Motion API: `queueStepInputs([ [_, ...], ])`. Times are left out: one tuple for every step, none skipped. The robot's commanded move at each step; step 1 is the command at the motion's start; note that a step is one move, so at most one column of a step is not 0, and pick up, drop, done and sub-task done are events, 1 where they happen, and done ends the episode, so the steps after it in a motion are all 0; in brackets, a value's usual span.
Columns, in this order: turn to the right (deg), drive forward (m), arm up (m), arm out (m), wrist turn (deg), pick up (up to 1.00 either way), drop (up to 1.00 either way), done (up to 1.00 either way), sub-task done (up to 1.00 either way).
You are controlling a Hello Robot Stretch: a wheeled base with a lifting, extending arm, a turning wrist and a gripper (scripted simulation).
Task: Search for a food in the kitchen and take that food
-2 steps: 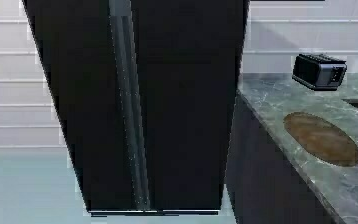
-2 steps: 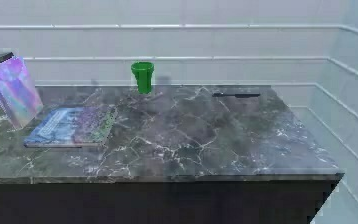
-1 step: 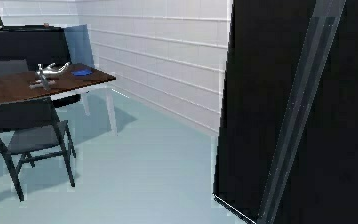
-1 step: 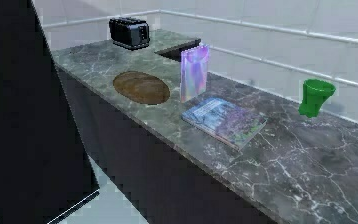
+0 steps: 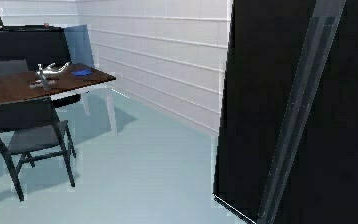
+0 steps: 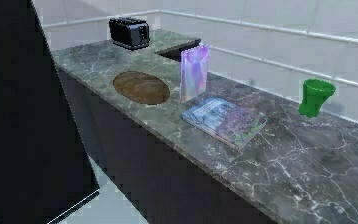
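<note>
Forward view: a dark wooden desk [image 5: 17,90] with a grey chair [image 5: 32,132] at 9 o'clock; a tall black cabinet [image 5: 287,110] at 3 o'clock.
Arm side view: a marble desk [image 6: 287,170] carrying a toaster [image 6: 130,32] at 11 o'clock, a green cup [image 6: 316,96] at 3 o'clock and a flat book [image 6: 225,118] near centre.
Food: a brown oval thing [image 6: 142,86] lies flat on the marble desk at 10 o'clock, between toaster and book.
Tool: I cannot tell its state, nor where the brown oval thing lies from it.

Brown oval disc [image 6: 142,86] lying flat on counter [image 6: 287,160], near toaster [image 6: 130,32].
</note>
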Motion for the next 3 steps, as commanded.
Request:
queueStepInputs([
  [0.0,0.0,0.38,0.0,0.0,0.0,0.0,0.0,0.0],
  [0.0,0.0,0.0,0.5,0.0,0.0,0.0,0.0,0.0],
  [0.0,0.0,0.0,0.0,45.0,0.0,0.0,0.0,0.0],
])
